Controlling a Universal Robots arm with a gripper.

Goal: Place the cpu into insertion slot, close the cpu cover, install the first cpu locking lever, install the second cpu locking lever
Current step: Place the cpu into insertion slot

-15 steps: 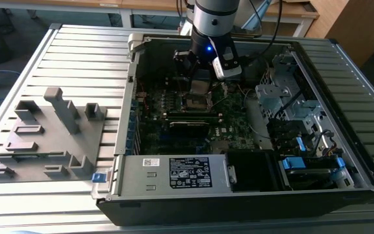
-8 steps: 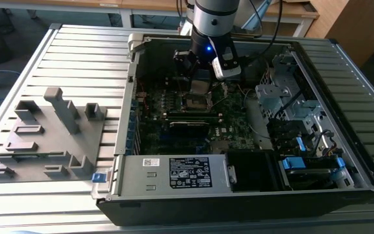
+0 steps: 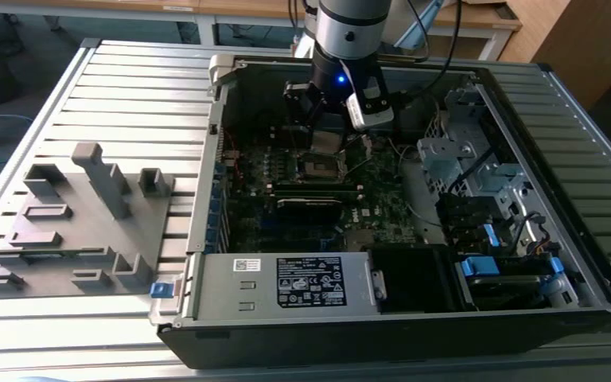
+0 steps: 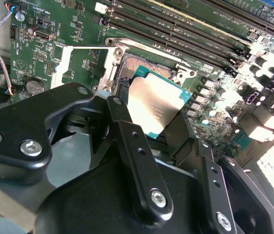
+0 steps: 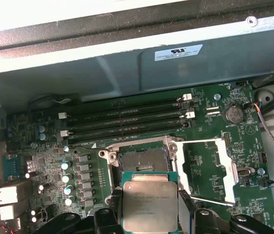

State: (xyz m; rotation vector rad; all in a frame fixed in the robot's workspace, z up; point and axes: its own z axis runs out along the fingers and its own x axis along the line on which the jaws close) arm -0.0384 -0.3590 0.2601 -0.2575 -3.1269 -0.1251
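One robot arm [image 3: 346, 32] with one gripper [image 5: 149, 217]. One computer case [image 3: 391, 342] with one motherboard [image 5: 210, 183], one chip [image 5: 150, 195], one socket [image 5: 141, 160], one cover frame [image 5: 228, 170], one round battery [image 5: 233, 114]. One grey rack [image 3: 72, 231] on one slatted table [image 3: 125, 87].

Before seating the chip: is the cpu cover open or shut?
Open: the cpu cover lies swung aside, the insertion slot exposed near the gripped cpu.

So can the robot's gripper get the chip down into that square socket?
Probably yes. The gripper holds the cpu right by the insertion slot, and the cpu cover is swung open to one side, so the socket looks uncovered.
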